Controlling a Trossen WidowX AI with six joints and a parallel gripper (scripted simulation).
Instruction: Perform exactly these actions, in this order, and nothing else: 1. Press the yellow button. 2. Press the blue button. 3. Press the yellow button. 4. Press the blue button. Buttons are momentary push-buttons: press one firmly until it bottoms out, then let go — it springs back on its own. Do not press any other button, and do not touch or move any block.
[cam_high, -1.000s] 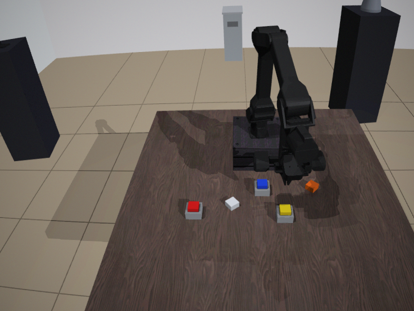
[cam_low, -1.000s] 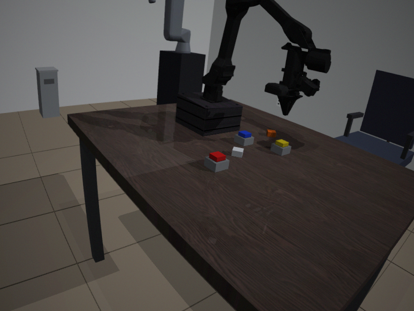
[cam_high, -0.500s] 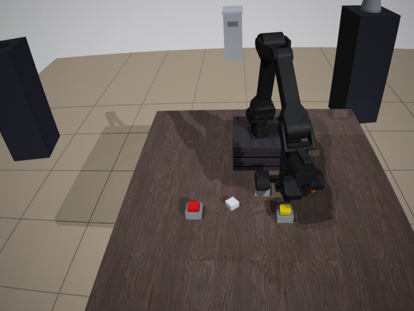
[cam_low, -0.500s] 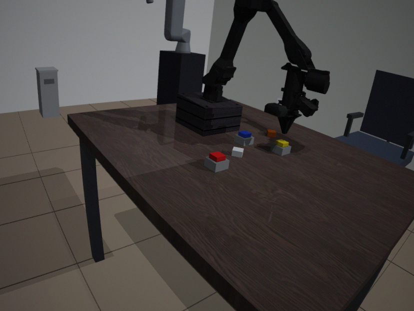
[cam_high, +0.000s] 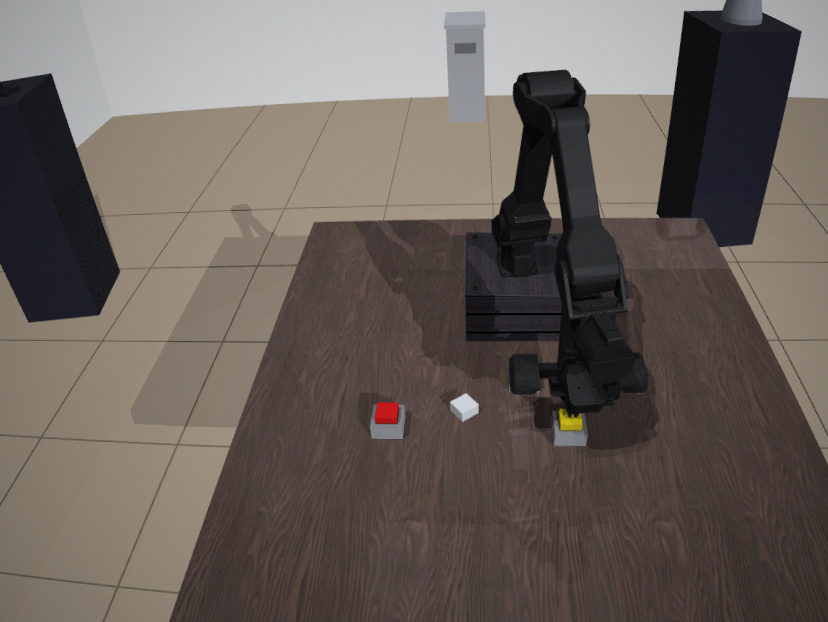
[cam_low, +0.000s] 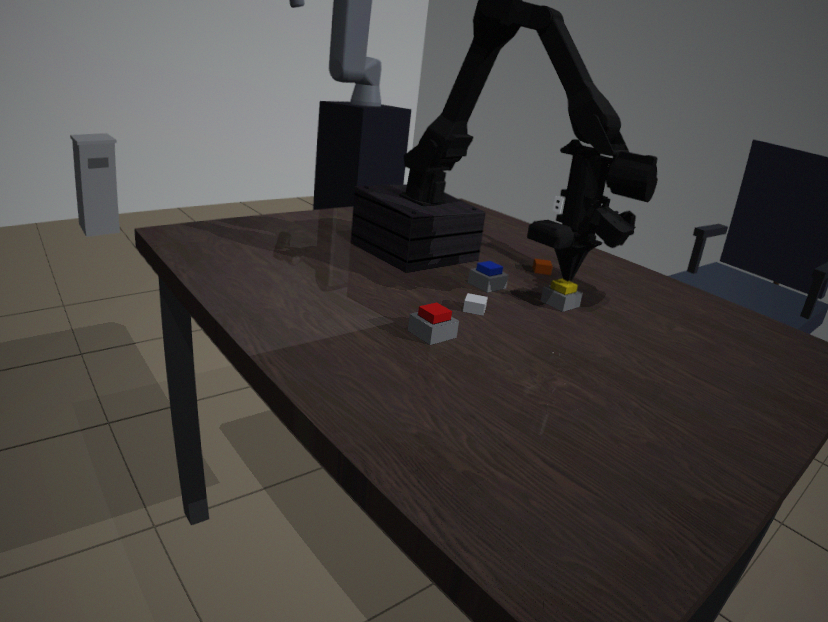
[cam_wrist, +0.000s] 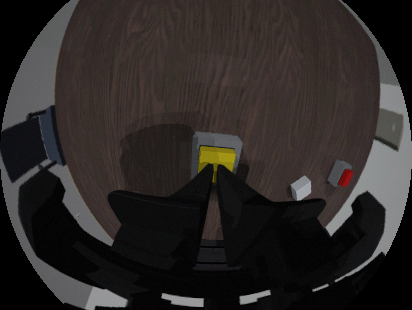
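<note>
Beneath, dark wood tabletop (cam_high: 401, 535) (cam_low: 468, 401) (cam_wrist: 165, 60); beyond, tiled floor (cam_high: 200, 174) (cam_low: 267, 555).

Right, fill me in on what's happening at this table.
The arm has its gripper shut with nothing in it, fingertips down at the yellow button. It seems to be pressing it; whether the button has bottomed out, I can't tell. The blue button, also part of the job, stands nearby, untouched, as does the red one.

Top view: block (cam_high: 463, 407) (cam_low: 475, 305) (cam_wrist: 301, 189) between left button (cam_high: 386, 413) (cam_low: 434, 313) (cam_wrist: 346, 178) and right button (cam_high: 570, 421) (cam_low: 564, 287) (cam_wrist: 216, 154) — crate (cam_high: 485, 281) (cam_low: 381, 226) (cam_wrist: 211, 253) behind; pincer (cam_high: 573, 413) (cam_low: 568, 278) (cam_wrist: 214, 168) apparently on latter.
</note>
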